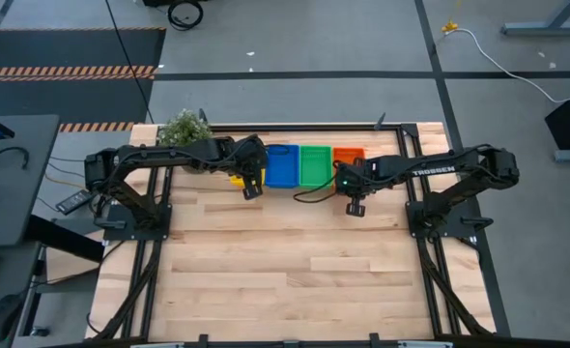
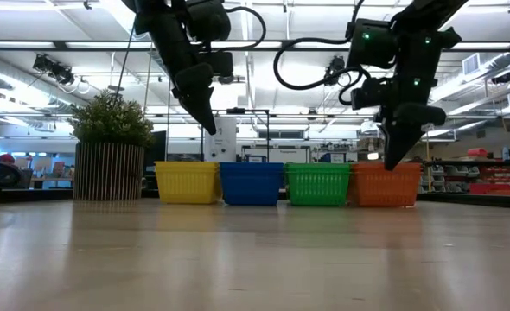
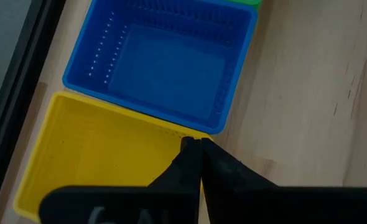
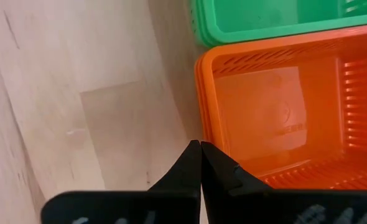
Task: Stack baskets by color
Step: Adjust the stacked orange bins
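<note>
Right tool (image 4: 200, 144), orange basket (image 4: 277, 112) empty inside

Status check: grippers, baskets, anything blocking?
Left gripper shut, empty, above yellow basket. Right gripper shut, empty, above orange basket. Blue, green between, one row. Nothing blocking.

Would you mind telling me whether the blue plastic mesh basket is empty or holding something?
Empty: the left wrist view looks straight into the blue plastic mesh basket and shows only its bare floor.

A large open lab or workshop: exposed ceiling ducts (image 2: 30, 60), strip lights, stocked shelves (image 2: 488, 177) behind the wooden table (image 2: 255, 259).
</note>
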Available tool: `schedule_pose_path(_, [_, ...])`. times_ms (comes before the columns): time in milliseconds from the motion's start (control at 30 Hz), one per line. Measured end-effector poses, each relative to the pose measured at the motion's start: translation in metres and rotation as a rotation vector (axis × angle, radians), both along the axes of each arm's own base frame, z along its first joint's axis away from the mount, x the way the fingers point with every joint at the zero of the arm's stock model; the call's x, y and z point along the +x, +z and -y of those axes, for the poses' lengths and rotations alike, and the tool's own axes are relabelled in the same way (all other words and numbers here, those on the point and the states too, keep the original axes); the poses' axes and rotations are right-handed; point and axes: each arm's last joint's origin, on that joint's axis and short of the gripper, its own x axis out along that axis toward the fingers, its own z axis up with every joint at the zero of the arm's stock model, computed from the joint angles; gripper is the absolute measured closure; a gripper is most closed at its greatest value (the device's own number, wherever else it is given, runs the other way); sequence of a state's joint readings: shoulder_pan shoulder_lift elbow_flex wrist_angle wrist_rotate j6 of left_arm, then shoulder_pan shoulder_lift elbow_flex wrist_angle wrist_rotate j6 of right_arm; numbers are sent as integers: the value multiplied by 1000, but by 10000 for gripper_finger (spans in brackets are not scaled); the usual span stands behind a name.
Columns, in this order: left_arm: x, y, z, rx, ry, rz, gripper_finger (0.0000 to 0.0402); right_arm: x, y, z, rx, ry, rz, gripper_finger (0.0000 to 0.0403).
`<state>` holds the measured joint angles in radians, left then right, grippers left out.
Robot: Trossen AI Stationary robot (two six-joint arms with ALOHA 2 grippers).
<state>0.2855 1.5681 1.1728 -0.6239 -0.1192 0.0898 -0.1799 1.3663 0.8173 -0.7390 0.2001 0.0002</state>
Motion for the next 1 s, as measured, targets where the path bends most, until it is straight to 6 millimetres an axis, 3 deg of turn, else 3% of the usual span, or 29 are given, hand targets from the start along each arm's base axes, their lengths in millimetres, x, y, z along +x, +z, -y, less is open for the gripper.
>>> schedule_pose_path(400, [0, 0, 0, 0, 0, -1, 378, 0, 3, -2, 14, 13, 20, 399])
schedule_pose_path(667, [-1, 0, -1, 2, -3, -7, 391, -19, 39, -15, 17, 83, 199, 399])
schedule_pose_path(833, [-2, -1, -6, 9, 2, -9, 387, -57, 48, 0, -182, -246, 233, 400])
schedule_pose_path(1000, [0, 1, -7, 19, 0, 14, 383, -73, 56, 35, -194, -529, 304, 401])
